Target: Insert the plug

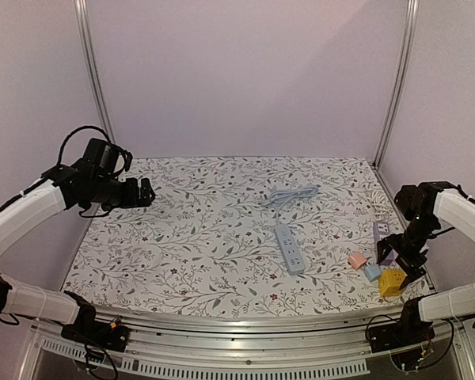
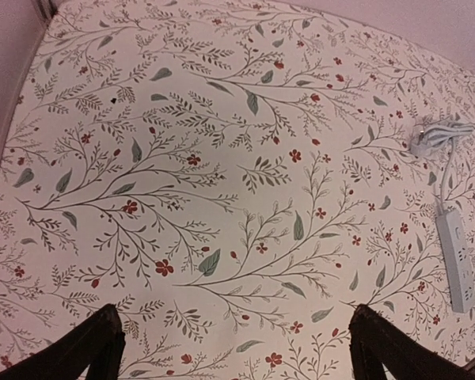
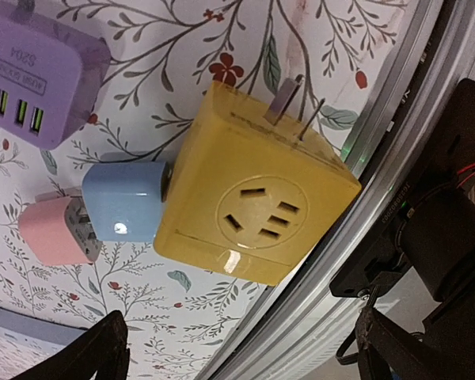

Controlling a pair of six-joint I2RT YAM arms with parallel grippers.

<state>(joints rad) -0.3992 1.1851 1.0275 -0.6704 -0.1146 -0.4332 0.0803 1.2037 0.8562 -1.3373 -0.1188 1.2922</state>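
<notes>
A white power strip (image 1: pixel 289 248) lies mid-table, its coiled cable (image 1: pixel 290 194) behind it; both show at the right of the left wrist view, strip (image 2: pixel 457 257) and cable (image 2: pixel 439 134). A yellow cube adapter (image 1: pixel 392 282) with two prongs lies at the table's front right edge, large in the right wrist view (image 3: pixel 257 198). A blue plug (image 3: pixel 127 200) touches its side, with a pink plug (image 3: pixel 51 229) beside that. My right gripper (image 1: pixel 398 262) hovers open and empty just above the yellow cube. My left gripper (image 1: pixel 142 192) is open and empty, high over the left side.
A purple USB charger (image 3: pixel 39 67) lies behind the plugs, also seen in the top view (image 1: pixel 382 229). The metal table rail (image 3: pixel 364 237) runs right beside the yellow cube. Frame posts stand at the back corners. The flowered cloth (image 2: pixel 222 158) lies under the left gripper.
</notes>
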